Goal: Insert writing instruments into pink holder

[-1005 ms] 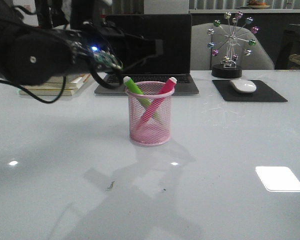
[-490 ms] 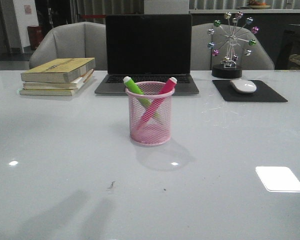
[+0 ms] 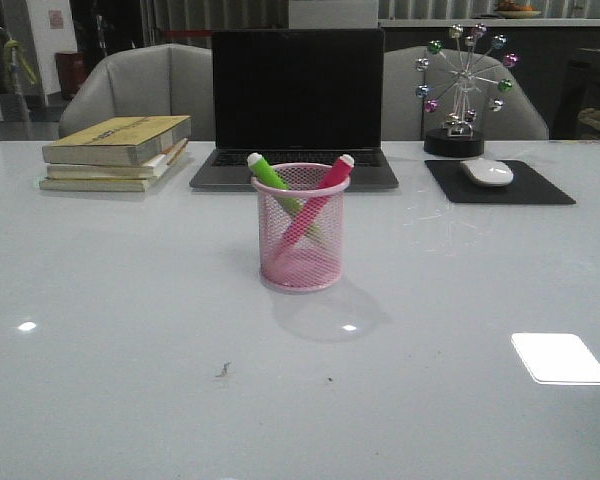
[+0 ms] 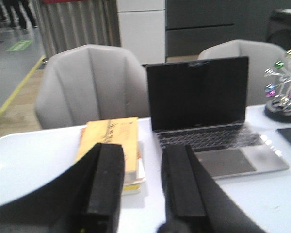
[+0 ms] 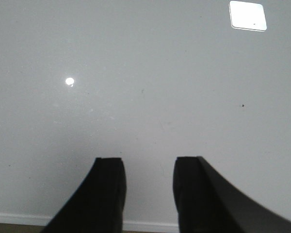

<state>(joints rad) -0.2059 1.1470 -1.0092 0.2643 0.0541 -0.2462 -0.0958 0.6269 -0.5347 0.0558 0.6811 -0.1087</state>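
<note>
The pink holder (image 3: 301, 228) stands upright in the middle of the white table in the front view. Inside it lean the green highlighter (image 3: 270, 173), tip up to the left, and the pink highlighter (image 3: 325, 187), tip up to the right; they cross within the mesh. Neither arm shows in the front view. My left gripper (image 4: 143, 153) is open and empty in the left wrist view, raised and looking toward the books and laptop. My right gripper (image 5: 149, 165) is open and empty over bare table near its edge. The holder is out of both wrist views.
A stack of books (image 3: 117, 152) lies at the back left and an open laptop (image 3: 296, 105) behind the holder. A mouse (image 3: 486, 171) on a black pad (image 3: 498, 184) and a small ferris-wheel ornament (image 3: 463, 90) stand at the back right. Grey chairs (image 4: 91, 85) are behind the table.
The left arm, which filled the upper left of the front view a second ago, has pulled out of that view. Holder and highlighters have stayed put.
</note>
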